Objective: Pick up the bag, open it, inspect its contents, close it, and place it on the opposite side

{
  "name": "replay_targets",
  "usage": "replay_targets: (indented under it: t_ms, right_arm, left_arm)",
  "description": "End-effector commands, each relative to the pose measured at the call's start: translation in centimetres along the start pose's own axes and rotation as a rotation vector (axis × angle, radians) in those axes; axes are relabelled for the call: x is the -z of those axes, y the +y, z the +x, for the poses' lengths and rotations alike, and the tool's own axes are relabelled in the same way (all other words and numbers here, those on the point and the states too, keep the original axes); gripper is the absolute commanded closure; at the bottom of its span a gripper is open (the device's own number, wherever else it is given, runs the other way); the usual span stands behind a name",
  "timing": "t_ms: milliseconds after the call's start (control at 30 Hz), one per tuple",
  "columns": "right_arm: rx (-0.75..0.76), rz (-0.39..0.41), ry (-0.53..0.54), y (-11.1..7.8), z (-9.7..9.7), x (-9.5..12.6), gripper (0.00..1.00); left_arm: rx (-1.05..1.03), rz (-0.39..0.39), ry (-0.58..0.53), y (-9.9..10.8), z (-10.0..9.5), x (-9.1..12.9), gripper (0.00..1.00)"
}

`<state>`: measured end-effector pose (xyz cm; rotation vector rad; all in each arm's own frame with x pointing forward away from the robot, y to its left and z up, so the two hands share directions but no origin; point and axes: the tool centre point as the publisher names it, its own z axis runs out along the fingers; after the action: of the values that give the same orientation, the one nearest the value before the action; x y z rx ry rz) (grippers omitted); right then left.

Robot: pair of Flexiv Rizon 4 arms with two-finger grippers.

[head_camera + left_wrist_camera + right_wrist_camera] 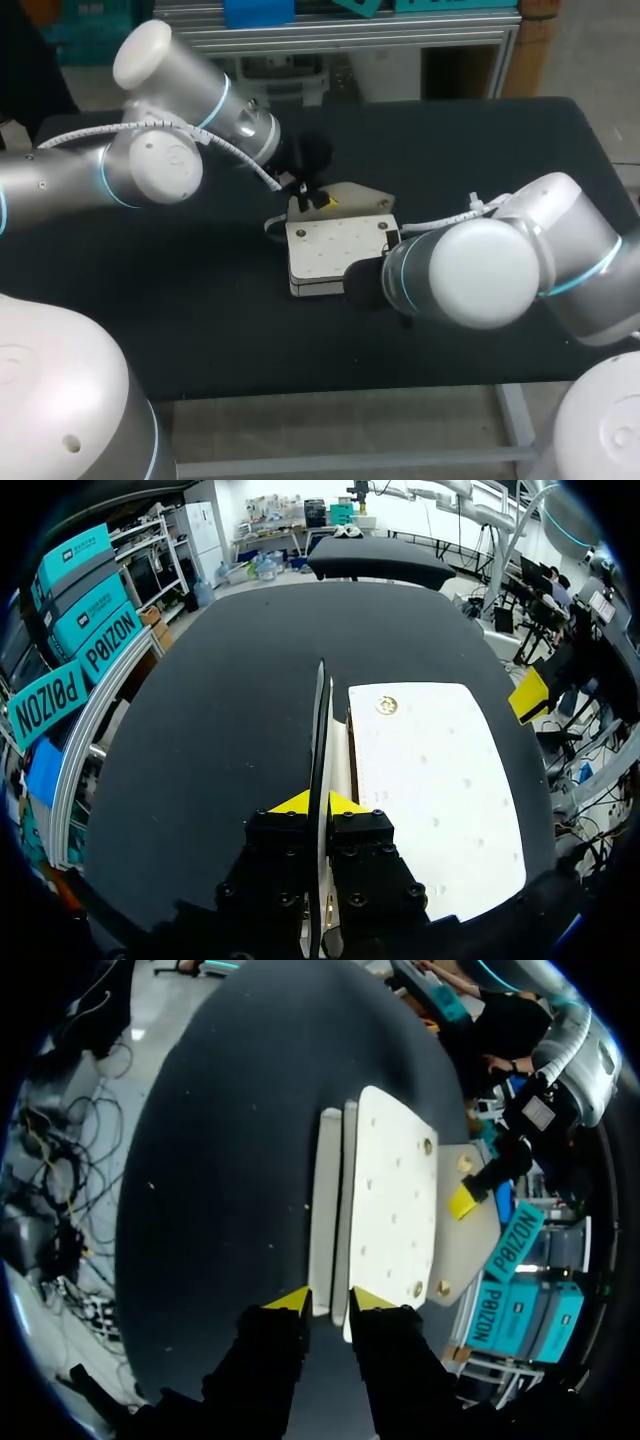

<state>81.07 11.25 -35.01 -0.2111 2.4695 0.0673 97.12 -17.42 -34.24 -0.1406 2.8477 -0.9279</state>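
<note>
**The bag's flap is being pinched upright by the left gripper, with the bag lying on the counter.**
The thin, stiff flap is being clamped edge-on between that gripper's closed tips, probably so that the inside is being exposed for inspection. Just beside the gripper the flat, boxy cream body is showing a smooth dotted face and a brass-looking stud. The right gripper is being set at the bag's near end, likely to steady it. Whether it is holding anything cannot be told.
</note>
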Motion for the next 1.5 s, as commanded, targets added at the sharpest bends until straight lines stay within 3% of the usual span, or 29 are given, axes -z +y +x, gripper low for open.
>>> replay_targets:
  t_ms: [33, 633, 833, 1000, 1500]
  right_arm:
    - [-0.004, -0.022, -0.41, -0.5, 0.3, -1.6, 0.74]
    - [-0.011, -0.041, -0.392, -0.5, -1.6, -4.9, 0.78]
    - [-0.009, -0.038, -0.392, -0.3, -1.9, -5.1, 1.0]
    - [-0.017, -0.031, -0.381, -0.4, -1.8, -5.4, 1.0]
    - [-0.031, -0.026, -0.374, -0.4, -1.7, -5.4, 1.0]
  left_arm:
    - [-0.004, -0.007, 0.015, -0.2, -0.5, -0.7, 1.0]
    - [-0.027, -0.019, 0.052, 0.1, -0.5, -1.7, 1.0]
    - [-0.028, -0.02, 0.057, 0.3, -0.6, -1.8, 1.0]
    - [-0.037, -0.007, 0.055, 0.6, -0.6, -1.7, 1.0]
    - [-0.232, 0.083, -0.105, 1.1, 3.3, -1.3, 1.0]
